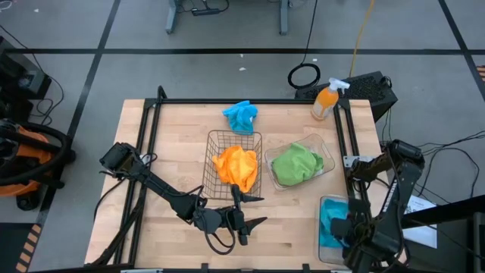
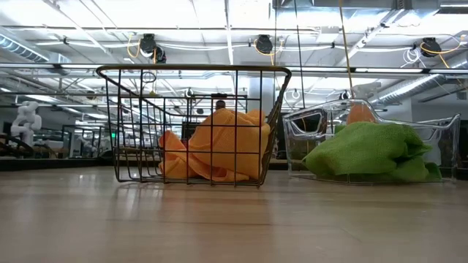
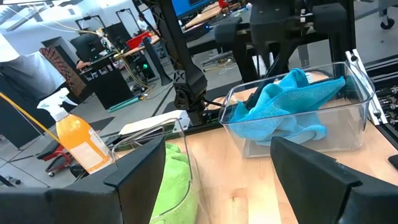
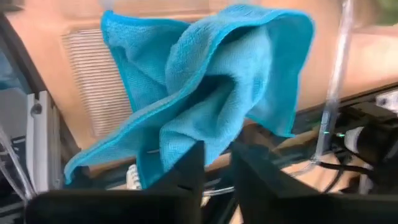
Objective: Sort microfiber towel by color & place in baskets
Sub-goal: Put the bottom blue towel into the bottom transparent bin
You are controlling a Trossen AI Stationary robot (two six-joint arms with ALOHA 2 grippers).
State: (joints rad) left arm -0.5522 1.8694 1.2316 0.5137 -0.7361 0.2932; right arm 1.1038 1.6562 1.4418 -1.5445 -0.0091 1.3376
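At lower right, the right gripper (image 4: 214, 165) pinches a blue towel (image 4: 205, 81) above the clear bin (image 1: 326, 236); the left gripper (image 1: 248, 220), lower centre, gapes released.

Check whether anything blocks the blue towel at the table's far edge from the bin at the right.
The clear tub holding green towels lies between the loose blue towel and the rectangular bin.

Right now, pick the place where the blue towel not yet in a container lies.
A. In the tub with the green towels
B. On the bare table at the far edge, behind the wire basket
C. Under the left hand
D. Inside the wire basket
B: the loose blue towel lies on the wood beyond the wire basket, which holds only orange towels.
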